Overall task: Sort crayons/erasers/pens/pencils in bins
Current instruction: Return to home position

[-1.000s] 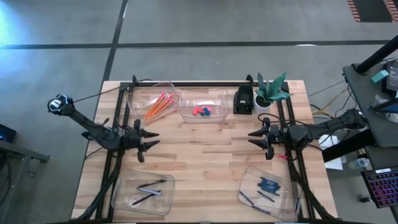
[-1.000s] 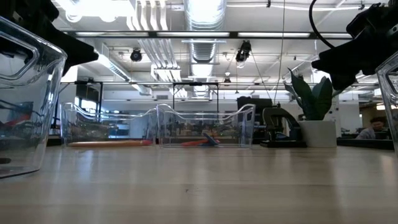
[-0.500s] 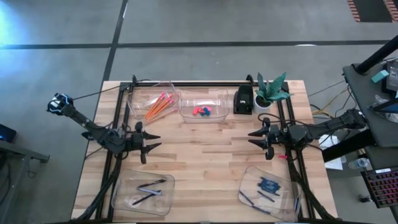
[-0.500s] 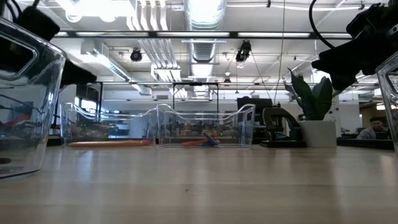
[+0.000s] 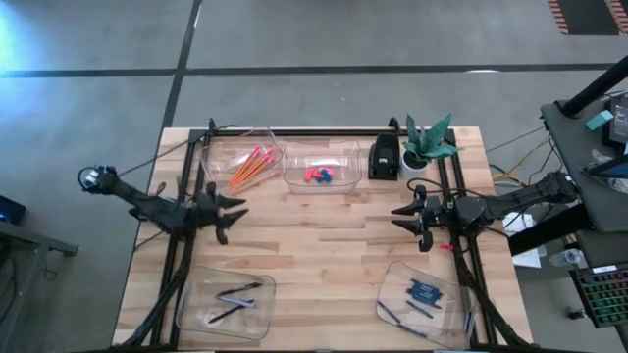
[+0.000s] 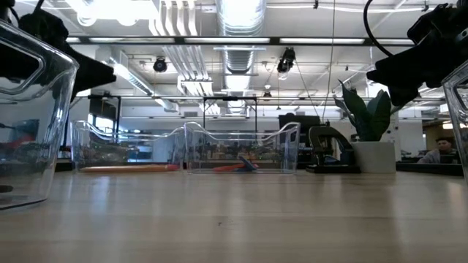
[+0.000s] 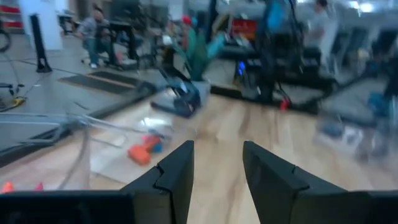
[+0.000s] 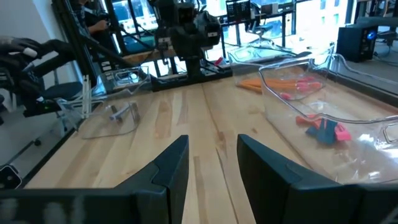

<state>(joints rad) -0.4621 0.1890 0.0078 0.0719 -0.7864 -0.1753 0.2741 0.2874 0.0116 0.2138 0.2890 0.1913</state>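
Note:
Four clear bins stand on the wooden table. The far-left bin (image 5: pixel 238 157) holds orange pencils (image 5: pixel 247 165). The far-middle bin (image 5: pixel 321 167) holds pink and blue erasers (image 5: pixel 317 176), which also show in the right wrist view (image 8: pixel 323 130). The near-left bin (image 5: pixel 225 305) holds dark pens (image 5: pixel 234 301). The near-right bin (image 5: pixel 428 300) holds blue crayons (image 5: pixel 422 292). My left gripper (image 5: pixel 235 211) hovers open and empty at mid-left, above the table. My right gripper (image 5: pixel 395 220) hovers open and empty at mid-right, facing it.
A small black box (image 5: pixel 385 157) and a potted plant (image 5: pixel 429 142) stand at the far right. Black arm frames run along both side edges of the table. Bare wood lies in the middle between the grippers (image 5: pixel 319 235). People show in the room beyond the table.
My left gripper has dipped slightly toward the near edge and then swung back toward the table's far edge, staying open and empty. The bins and their contents have kept still.

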